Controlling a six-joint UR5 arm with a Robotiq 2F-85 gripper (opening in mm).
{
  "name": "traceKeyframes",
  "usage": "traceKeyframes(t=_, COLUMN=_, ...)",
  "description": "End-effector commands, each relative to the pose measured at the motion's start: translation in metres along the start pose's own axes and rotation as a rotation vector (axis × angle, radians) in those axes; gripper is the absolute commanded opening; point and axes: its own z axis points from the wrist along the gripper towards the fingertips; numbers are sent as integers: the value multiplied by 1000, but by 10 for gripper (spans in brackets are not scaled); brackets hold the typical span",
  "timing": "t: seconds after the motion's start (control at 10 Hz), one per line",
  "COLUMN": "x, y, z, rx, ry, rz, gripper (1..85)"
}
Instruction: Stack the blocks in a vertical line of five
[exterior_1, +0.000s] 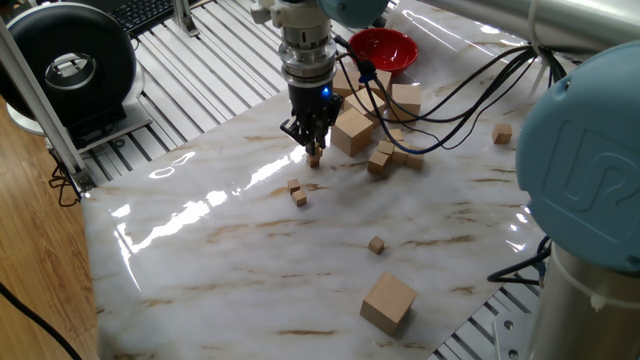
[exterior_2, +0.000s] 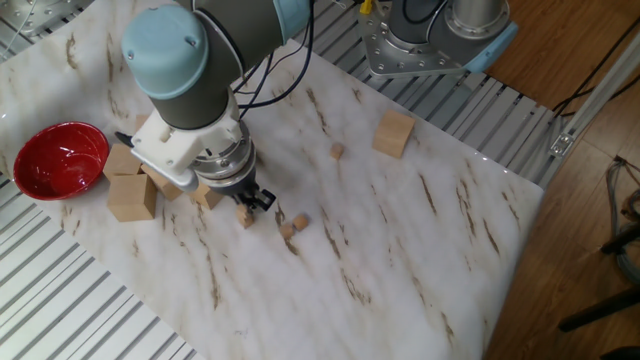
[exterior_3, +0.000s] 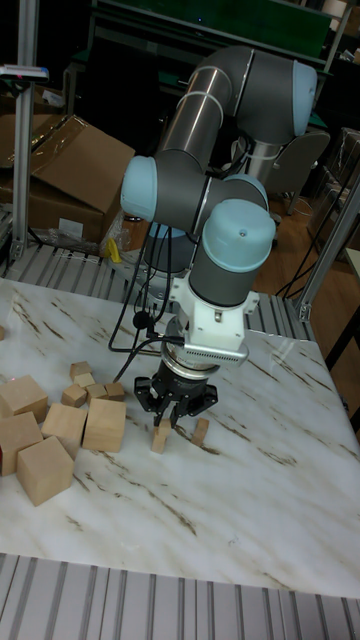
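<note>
On the marble tabletop (exterior_1: 200, 250) the hand (exterior_1: 314, 150) stands low over a small stack of blocks (exterior_3: 160, 436), fingers pinching its top cube; the stack seems two high, so the task is at an early step; next the fingers must open and rise straight without knocking it. Two loose blocks (exterior_1: 297, 192) lie near; bigger cubes (exterior_1: 352, 131) and a red bowl (exterior_1: 384, 48) crowd behind.

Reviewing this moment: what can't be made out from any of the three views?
- Whether the gripper is clamped on the small block beneath it: fingers cover the contact in every view.
- The red bowl: cut off in the tall fixed view.
</note>
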Motion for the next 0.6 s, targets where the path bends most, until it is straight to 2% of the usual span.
traceKeyframes(t=0.0, x=3, y=1, z=0, rx=-6, ry=15, rz=4, gripper=140)
traceKeyframes(t=0.5, x=2, y=0, z=0, rx=-3, ry=11, rz=-7, gripper=153)
